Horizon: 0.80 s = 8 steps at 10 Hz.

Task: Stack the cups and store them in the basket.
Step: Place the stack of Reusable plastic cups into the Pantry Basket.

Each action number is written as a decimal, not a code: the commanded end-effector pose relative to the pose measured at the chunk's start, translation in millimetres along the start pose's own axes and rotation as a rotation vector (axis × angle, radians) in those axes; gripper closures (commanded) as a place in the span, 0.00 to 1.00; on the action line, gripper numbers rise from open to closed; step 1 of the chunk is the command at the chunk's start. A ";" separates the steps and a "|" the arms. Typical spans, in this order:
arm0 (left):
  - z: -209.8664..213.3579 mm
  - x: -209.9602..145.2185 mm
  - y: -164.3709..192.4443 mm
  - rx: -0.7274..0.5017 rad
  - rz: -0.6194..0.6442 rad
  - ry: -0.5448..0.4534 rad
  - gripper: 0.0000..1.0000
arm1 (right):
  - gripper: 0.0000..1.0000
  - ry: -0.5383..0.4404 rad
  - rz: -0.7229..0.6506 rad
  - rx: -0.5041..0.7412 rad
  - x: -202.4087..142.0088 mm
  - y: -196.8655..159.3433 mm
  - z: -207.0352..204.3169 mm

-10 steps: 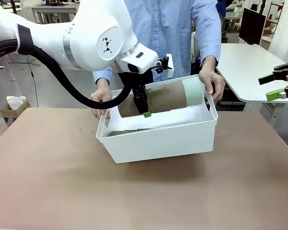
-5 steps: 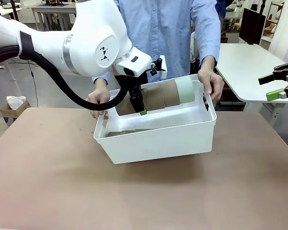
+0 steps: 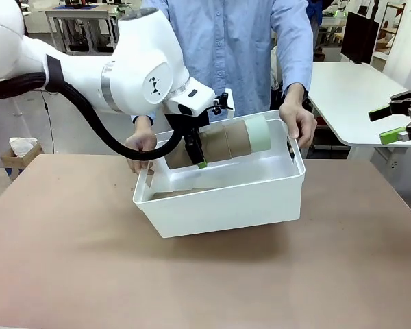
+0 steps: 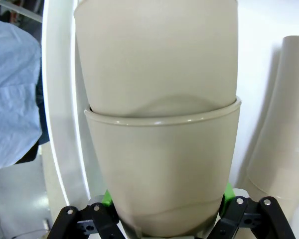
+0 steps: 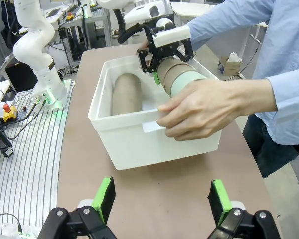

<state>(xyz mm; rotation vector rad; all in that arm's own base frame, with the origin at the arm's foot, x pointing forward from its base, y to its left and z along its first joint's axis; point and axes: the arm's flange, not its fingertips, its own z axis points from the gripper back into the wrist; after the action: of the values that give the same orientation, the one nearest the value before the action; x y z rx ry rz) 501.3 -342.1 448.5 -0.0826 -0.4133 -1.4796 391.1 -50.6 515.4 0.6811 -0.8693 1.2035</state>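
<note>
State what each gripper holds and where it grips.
The left gripper holds the stack of cups sideways over the basket, jaws clamped on a tan cup near its base. The right gripper holds nothing, jaws open.

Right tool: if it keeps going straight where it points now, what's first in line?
Judging from its wrist view, the open right tool points across bare table at the near wall of the white basket, so probably that wall first. The person's hand grips the rim higher up; depth is unclear.

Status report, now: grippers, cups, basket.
Left gripper shut on cup stack, over basket. Right gripper open, aside. Person's hands tilt basket.
</note>
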 end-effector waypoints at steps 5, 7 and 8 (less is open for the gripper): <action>-13.2 8.2 -1.1 0.009 0.033 -0.014 0.15 | 0.00 -0.012 -0.012 -0.015 2.9 -0.9 -0.1; -3.2 13.3 -10.9 0.025 0.025 -0.011 0.15 | 0.00 -0.012 -0.012 -0.015 2.9 -0.9 -0.1; 2.5 16.2 -14.6 0.032 0.019 -0.016 0.15 | 0.00 -0.012 -0.012 -0.015 2.9 -0.9 -0.1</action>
<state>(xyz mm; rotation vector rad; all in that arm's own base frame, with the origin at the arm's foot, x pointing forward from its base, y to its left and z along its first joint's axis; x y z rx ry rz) 496.5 -362.4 444.6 -0.1074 -0.4222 -1.4748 391.2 -50.6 515.4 0.6812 -0.8692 1.2035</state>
